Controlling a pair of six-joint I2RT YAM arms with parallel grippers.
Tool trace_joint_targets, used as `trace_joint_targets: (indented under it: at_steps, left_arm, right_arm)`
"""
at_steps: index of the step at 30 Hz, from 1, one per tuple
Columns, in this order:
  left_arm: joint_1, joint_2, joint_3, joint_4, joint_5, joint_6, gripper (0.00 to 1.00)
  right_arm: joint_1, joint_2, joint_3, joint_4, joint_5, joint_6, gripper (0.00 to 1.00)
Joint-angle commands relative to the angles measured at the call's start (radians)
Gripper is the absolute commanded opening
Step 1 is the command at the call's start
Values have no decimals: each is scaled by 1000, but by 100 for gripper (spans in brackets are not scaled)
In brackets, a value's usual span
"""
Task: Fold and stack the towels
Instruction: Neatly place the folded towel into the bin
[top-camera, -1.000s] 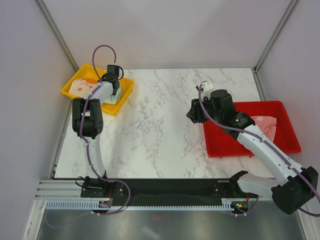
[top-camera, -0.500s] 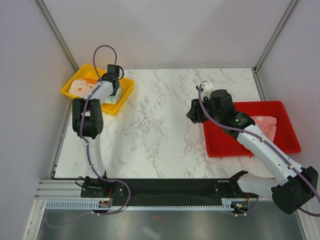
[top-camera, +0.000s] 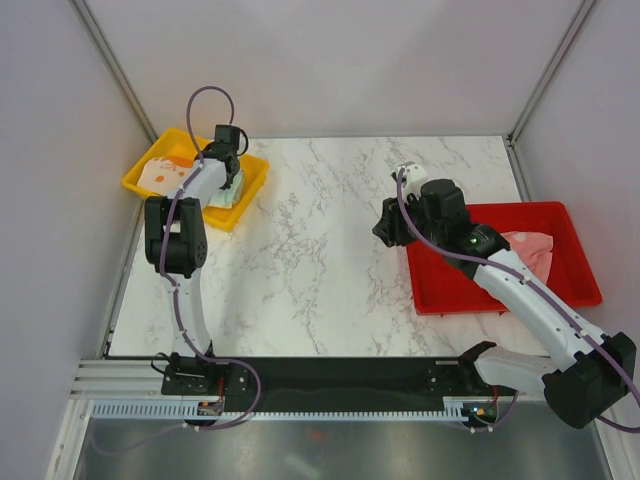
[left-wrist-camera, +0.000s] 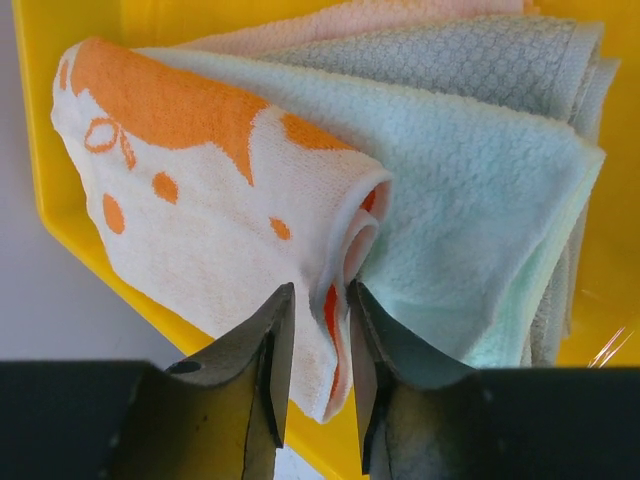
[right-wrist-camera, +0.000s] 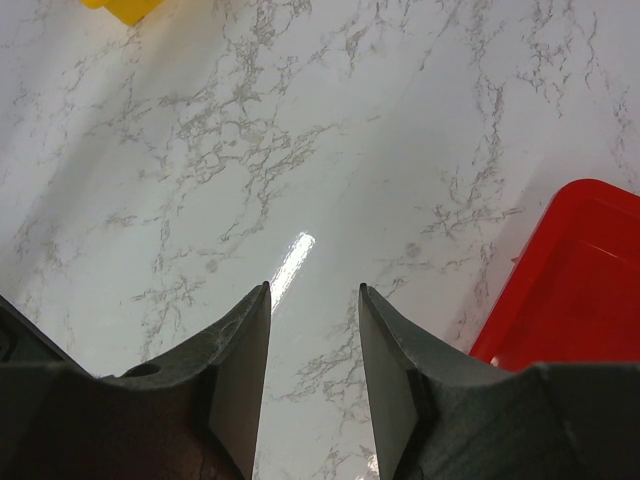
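Left end effector (left-wrist-camera: 318, 292): jaws narrowly parted around hanging edge of cream-orange towel (left-wrist-camera: 200, 220); pinching or not, could not tell. Towel lay atop stack (left-wrist-camera: 470, 200) in yellow tray (top-camera: 135, 182), upper left. Should part fully, lift straight, not drag fold. Right end effector (right-wrist-camera: 313, 290) released, empty above bench (right-wrist-camera: 200, 150).

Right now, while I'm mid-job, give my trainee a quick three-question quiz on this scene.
1. True or false: the right hand is open and empty above the marble table.
2. Which tray holds the loose pink towel? A yellow, B red, C neither.
3. Fill in: the edge between the fingers of the left hand belongs to the cream towel printed in ___.
Key: 1 true; 2 B, the red tray; 3 orange.
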Motion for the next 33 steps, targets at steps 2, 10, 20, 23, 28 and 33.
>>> trace_joint_targets:
  at_steps: [2,10,20,23,28,33]
  left_arm:
    - [-7,-40,43,-3,-29,13,30]
    - [-7,10,43,-9,-37,14,28]
    - [-7,43,61,-15,-26,20,7]
    - [-10,35,71,-21,-22,16,2]
    - [-47,-25,115,-38,-39,40,2]
    - [-72,-63,167,-95,-32,43,2]
  right_arm:
    - [1,-10,-2,31,17,-10,49]
    - [0,-26,-3,29,22,-10,49]
    - [1,-29,0,29,22,-10,49]
    - [1,-30,-2,31,20,-10,49]
    - [1,-30,3,29,17,-9,49]
    - [1,-49,-2,28,14,-3,49]
